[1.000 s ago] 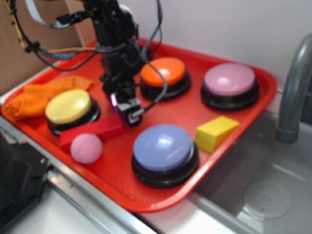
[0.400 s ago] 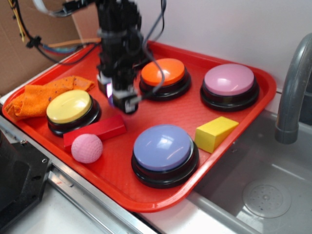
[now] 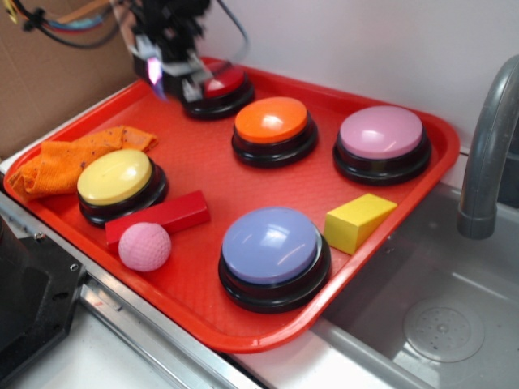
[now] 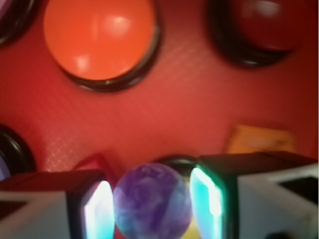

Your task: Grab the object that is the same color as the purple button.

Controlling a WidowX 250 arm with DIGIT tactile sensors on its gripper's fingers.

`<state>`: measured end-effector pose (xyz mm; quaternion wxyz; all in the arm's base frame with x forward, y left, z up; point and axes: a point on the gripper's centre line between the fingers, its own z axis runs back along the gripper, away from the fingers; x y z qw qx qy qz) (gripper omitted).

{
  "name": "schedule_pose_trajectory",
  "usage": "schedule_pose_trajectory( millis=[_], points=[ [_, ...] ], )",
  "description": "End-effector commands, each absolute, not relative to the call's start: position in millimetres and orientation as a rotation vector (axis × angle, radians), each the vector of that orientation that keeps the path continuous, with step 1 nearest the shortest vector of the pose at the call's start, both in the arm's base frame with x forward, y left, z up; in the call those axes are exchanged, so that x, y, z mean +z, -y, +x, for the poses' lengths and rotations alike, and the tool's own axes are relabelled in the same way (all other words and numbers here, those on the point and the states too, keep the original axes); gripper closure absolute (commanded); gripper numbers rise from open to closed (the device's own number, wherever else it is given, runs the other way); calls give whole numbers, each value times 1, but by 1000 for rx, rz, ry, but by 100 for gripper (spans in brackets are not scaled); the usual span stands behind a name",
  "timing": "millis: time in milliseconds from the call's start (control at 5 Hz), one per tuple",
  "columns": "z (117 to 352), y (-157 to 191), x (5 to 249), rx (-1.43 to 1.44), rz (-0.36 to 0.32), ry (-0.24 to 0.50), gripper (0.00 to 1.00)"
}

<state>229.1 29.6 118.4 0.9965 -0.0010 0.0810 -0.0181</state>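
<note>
Two glowing pads of the tool are clamped on the purple ball, a small glossy marbled sphere held up above the far left corner of the red textured plastic tray. On the tray sit domed round buttons: red button, orange button, pink-purple button, yellow button, blue-violet button. Near them lie a dimpled pink ball, a red rectangular block, a yellow wedge block and a crumpled orange cloth.
</note>
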Motion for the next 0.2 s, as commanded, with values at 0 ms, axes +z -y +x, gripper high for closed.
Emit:
schedule_pose_trajectory(
  millis=[0],
  points=[
    [220,-64,155,-25,13,-155,100]
  ],
)
